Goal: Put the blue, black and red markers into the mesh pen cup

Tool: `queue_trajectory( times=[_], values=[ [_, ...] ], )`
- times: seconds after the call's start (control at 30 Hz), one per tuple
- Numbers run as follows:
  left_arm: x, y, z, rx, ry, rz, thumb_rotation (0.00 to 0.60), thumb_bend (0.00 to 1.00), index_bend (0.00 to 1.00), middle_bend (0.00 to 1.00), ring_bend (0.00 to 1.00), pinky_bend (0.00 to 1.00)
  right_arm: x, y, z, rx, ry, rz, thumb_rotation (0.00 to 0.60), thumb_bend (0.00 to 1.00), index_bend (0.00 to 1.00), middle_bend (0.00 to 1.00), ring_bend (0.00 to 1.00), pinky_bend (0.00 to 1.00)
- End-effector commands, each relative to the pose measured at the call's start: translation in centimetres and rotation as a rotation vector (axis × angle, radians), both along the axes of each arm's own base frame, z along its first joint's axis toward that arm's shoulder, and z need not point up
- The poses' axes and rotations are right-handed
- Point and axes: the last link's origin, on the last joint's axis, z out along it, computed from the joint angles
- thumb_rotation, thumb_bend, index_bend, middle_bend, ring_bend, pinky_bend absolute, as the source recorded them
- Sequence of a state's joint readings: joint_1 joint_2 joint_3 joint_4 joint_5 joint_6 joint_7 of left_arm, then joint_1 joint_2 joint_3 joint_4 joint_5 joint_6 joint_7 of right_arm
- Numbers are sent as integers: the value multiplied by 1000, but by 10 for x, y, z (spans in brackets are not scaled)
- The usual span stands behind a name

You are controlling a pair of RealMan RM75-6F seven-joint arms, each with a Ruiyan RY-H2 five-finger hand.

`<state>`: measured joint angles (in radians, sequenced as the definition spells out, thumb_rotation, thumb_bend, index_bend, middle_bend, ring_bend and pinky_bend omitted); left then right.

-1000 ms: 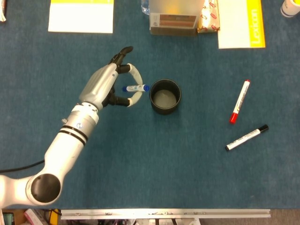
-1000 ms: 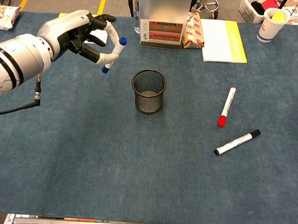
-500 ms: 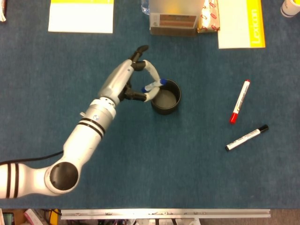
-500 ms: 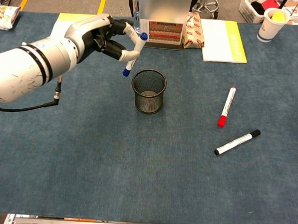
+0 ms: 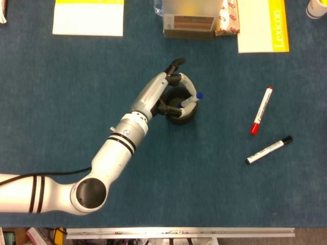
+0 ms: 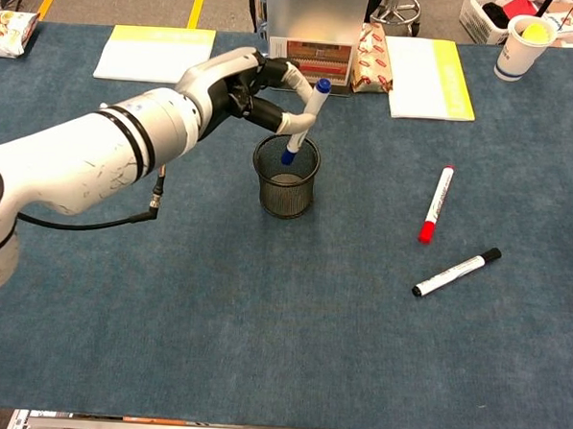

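One marker, the blue marker [image 6: 304, 121], is pinched in my left hand [image 6: 237, 85]; I centre its tip inside the mesh pen cup [image 6: 286, 176], then release.

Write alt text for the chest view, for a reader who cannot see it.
The robot's left hand holds a blue-capped white marker tilted, its lower end just inside the black mesh pen cup. A red-capped marker and a black-capped marker lie on the blue tabletop to the right.
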<state>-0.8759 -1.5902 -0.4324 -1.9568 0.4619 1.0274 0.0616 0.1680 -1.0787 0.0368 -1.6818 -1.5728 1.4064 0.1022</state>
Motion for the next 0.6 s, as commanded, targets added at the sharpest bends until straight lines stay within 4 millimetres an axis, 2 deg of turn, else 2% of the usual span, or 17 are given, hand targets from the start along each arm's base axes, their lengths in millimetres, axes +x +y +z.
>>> queue_trajectory(
  times=[0.03,0.37,0.6],
  values=[
    [2,1,-5,-7,-10,-1,600,335,646,0,0,175,1,1,0,2,-3,3,600,446,511,336,288,501],
    [-13,3,-19,-62,-65,45,600,335,628,0,0,162,1,-1,3,-7,-7,5,600,446,511,336,288,501],
    [-24,5,-23,-85,-85,23,600,334,425,0,0,131,2,-1,3,-7,-8,6,600,447,511,336,288,501]
  ],
)
